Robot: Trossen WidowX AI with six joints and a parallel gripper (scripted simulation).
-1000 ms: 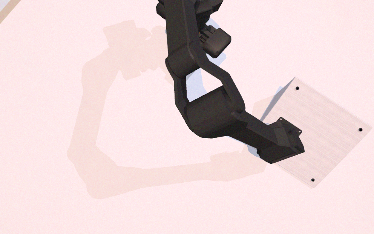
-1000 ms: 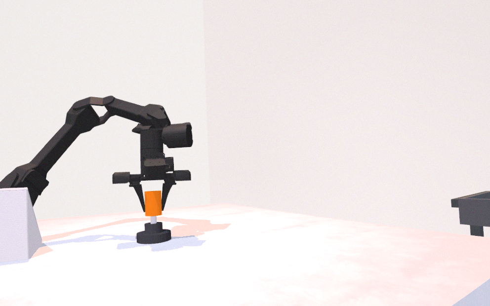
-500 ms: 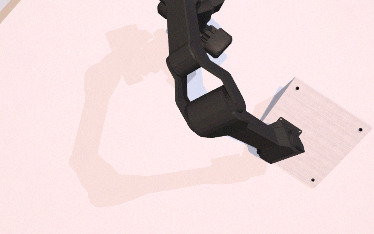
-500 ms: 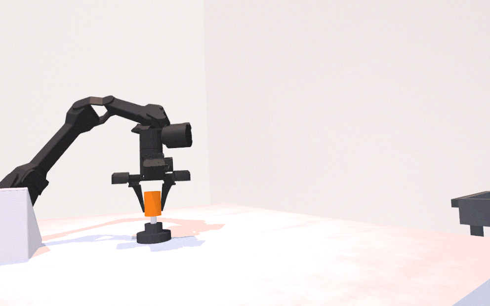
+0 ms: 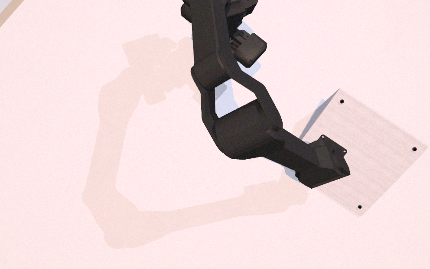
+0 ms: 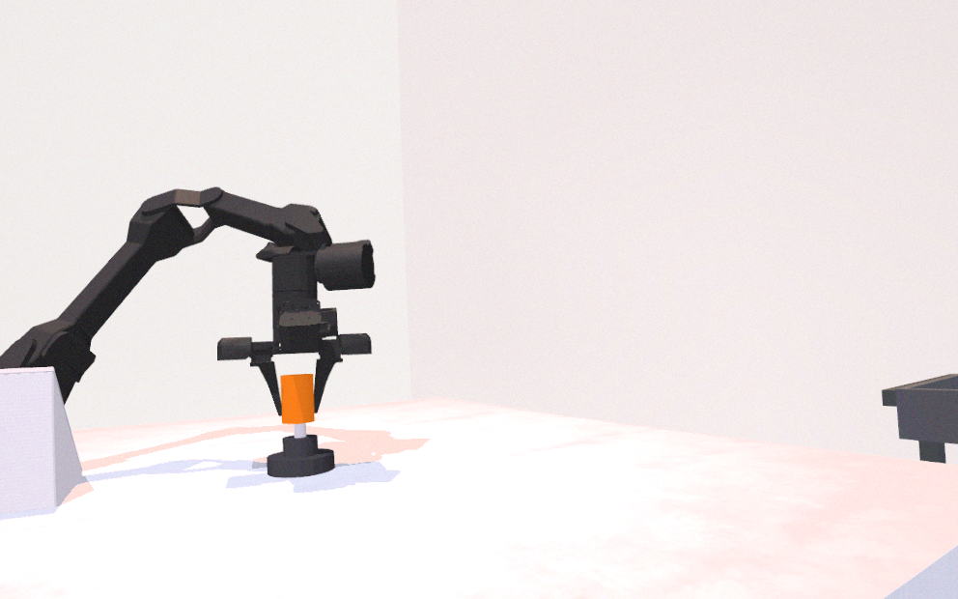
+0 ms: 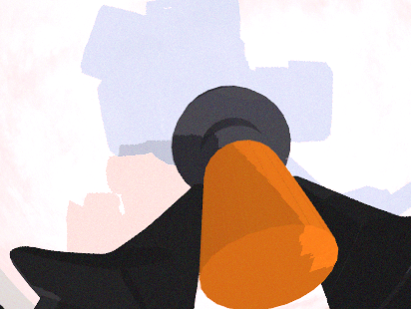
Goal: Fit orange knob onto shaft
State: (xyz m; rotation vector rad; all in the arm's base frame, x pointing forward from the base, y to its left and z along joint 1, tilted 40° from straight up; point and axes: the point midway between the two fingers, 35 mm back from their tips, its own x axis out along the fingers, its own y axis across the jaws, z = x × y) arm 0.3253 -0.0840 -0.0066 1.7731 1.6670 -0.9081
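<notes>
The orange knob (image 6: 296, 392) (image 7: 241, 214) is upright between the fingers. My gripper (image 6: 297, 412) (image 7: 246, 189) is shut on it and points down. The round dark pedestal (image 6: 299, 465) (image 7: 229, 102) stands on the table with its narrower step on top. A short length of the silver shaft (image 6: 299, 430) shows between the knob's bottom and that step. The knob's lower end is at the shaft; whether the shaft's tip is inside the hole cannot be told. The hole and both flat sides are hidden. In the wrist view the knob covers the shaft. The pedestal and knob are not visible in the top view.
The arm (image 5: 240, 136) (image 6: 105, 303) reaches over from a pale block (image 5: 380, 158) (image 6: 26, 438) with dark holes in its top. A dark tray-like object (image 6: 925, 416) is at the far right of the exterior view. Arm shadows lie around the pedestal.
</notes>
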